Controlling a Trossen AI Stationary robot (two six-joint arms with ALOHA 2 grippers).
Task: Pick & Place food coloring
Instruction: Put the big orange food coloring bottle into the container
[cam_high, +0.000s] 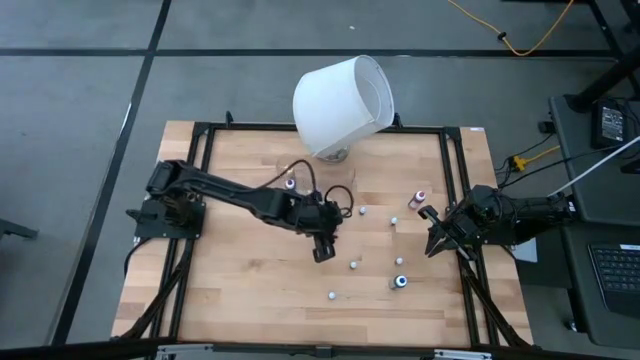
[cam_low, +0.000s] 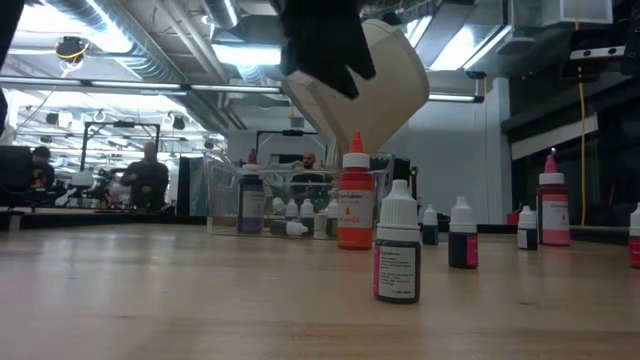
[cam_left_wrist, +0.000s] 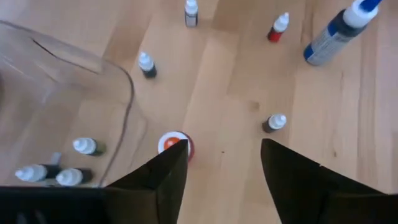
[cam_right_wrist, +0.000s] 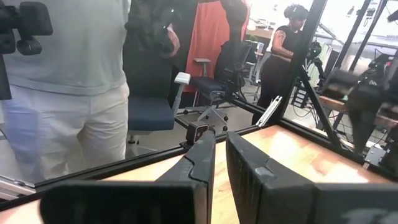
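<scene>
Claws: my left claw (cam_left_wrist: 221, 171) is hanging released above the orange-capped bottle (cam_left_wrist: 175, 144); my right claw (cam_right_wrist: 221, 165) is sitting clenched, empty.

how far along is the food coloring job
Partly done. A few small bottles already lie in the clear tray. The left claw is open with nothing in it, above an upright orange-capped bottle just outside the tray. Several bottles are left on the table. The right claw waits shut at the table's right side.
</scene>
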